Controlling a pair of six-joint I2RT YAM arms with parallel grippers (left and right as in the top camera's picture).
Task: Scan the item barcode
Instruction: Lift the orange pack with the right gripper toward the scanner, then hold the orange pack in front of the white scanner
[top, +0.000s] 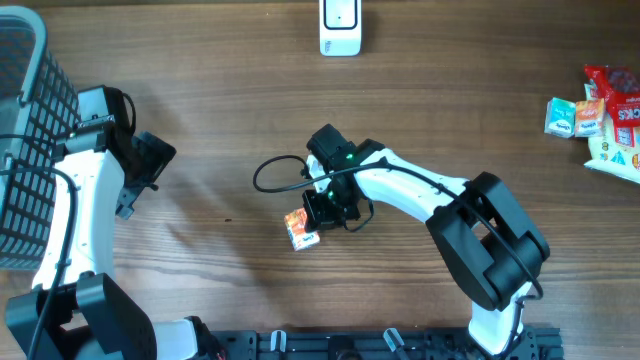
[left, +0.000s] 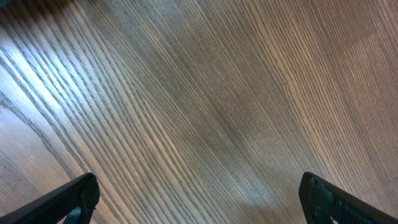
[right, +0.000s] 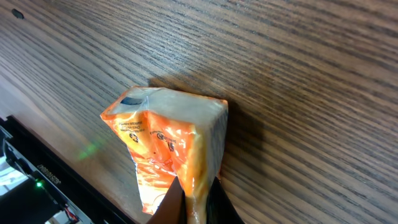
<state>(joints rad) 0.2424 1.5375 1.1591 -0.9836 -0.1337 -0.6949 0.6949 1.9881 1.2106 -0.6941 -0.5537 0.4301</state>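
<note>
Overhead: right claw (top: 318, 212) is closed on a small orange packet (top: 301, 229) lying mid-tabletop (top: 200, 80). The scanner (top: 340, 27) stands at the far edge, well apart. Left claw (top: 150, 165) sits idle beside the basket (top: 25, 120) at left.

Left wrist: jaws are spread wide over bare wood, holding nothing.

Right wrist: fingers (right: 227, 211) pinch the packet's near seam; no barcode is visible.

Assessment: the grasp step is in hand. The next move calls for lifting the packet and turning its barcode toward the scanner.
</note>
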